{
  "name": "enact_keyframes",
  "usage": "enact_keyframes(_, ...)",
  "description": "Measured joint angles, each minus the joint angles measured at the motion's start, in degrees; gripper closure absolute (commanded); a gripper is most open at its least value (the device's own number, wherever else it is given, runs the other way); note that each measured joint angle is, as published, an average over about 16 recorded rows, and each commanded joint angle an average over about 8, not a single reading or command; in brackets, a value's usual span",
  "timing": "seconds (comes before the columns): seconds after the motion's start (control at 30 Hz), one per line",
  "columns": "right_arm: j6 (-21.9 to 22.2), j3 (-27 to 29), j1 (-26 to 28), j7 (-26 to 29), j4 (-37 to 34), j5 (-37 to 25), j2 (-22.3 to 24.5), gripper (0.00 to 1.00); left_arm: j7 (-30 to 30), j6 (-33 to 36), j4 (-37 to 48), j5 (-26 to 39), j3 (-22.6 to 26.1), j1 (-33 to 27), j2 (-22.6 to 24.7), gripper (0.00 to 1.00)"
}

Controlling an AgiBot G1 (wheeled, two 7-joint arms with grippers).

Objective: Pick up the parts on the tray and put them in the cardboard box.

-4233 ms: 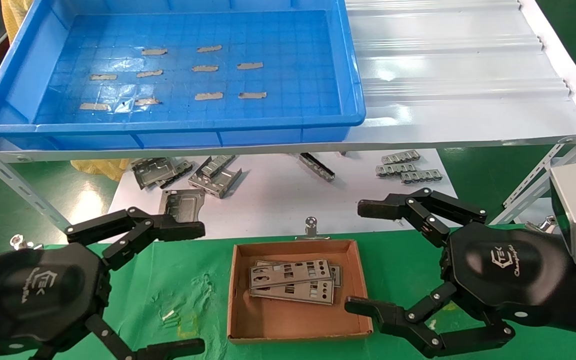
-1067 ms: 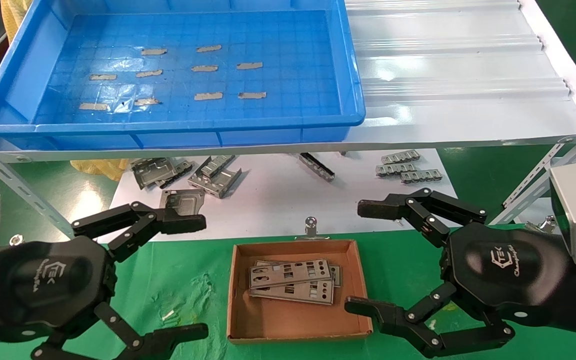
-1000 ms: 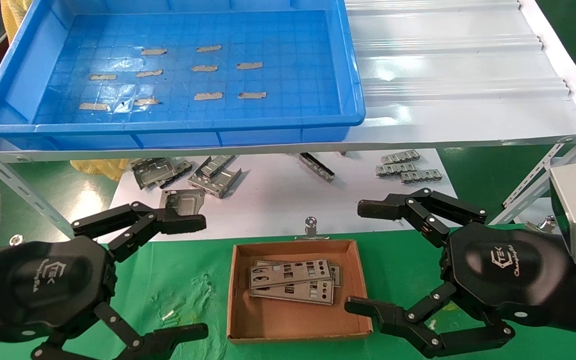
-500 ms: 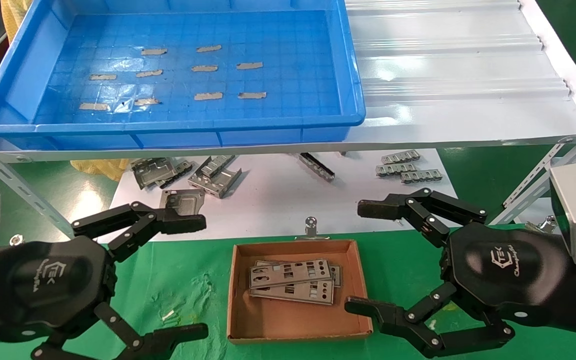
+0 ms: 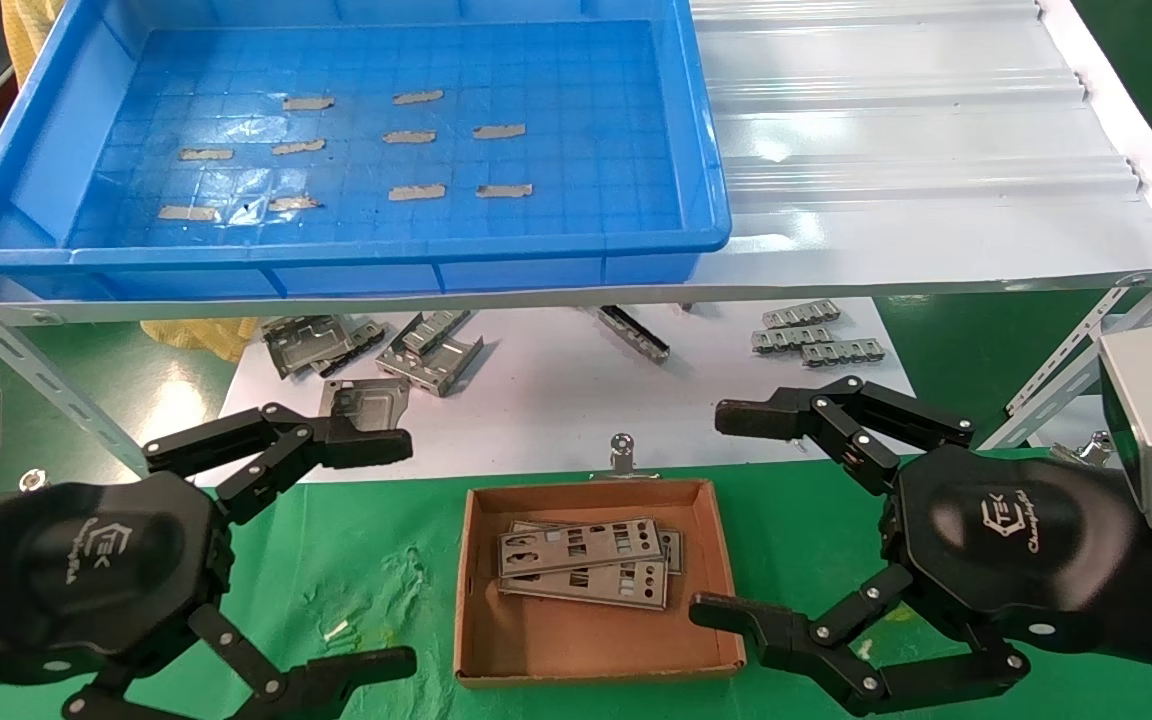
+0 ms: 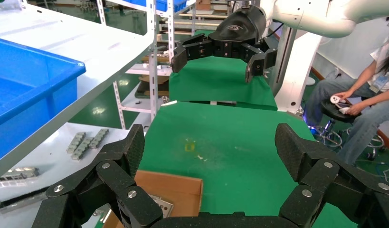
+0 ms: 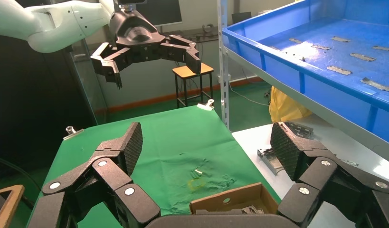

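Flanking the cardboard box [image 5: 596, 585] with fingers spread and empty, the left pincer [image 5: 376, 550] and right pincer [image 5: 726, 515] look finished, since the parts [image 5: 581, 565] lie inside and the tray [image 5: 336, 255] holds only tape strips [image 5: 416, 137]

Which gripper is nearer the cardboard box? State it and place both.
Right. The right gripper hangs open beside the cardboard box's right wall, one fingertip by its corner; the left gripper hangs open farther off its left side.
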Motion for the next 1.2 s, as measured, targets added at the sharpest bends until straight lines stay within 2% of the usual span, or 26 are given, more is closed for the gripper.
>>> enact_keyframes(1.2,0.0,0.0,0.0,0.0,0.0,0.0,0.0,0.00,0.0,0.0,0.0,0.0,0.0,0.0,0.0,0.00)
